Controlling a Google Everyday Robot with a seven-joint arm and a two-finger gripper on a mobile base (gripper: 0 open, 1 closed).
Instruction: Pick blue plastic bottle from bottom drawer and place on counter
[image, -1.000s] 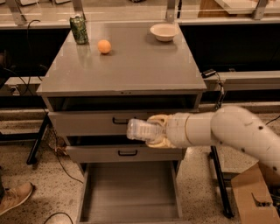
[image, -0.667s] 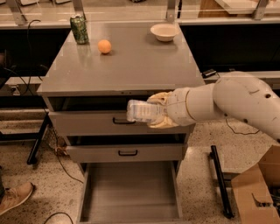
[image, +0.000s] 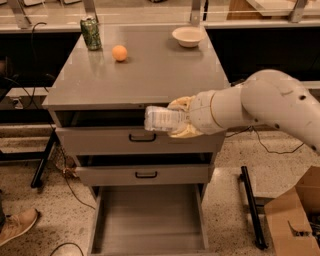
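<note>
Camera view: the gripper (image: 178, 118) hangs just in front of the counter (image: 150, 80), slightly below its front edge. Its jaws are clamped on the blue plastic bottle (image: 159, 119), which lies sideways in the air with its free end pointing left. The bottom drawer (image: 150, 220), lowest beneath the counter, is pulled out. On the counter stand a green soda can (image: 91, 33) at the back left corner, an orange ball (image: 119, 53) beside it and a pale bowl (image: 187, 36) at the back right

The claw (image: 176, 119) grips the blue plastic bottle (image: 159, 119) sideways, level with the counter (image: 150, 70) front edge.
</note>
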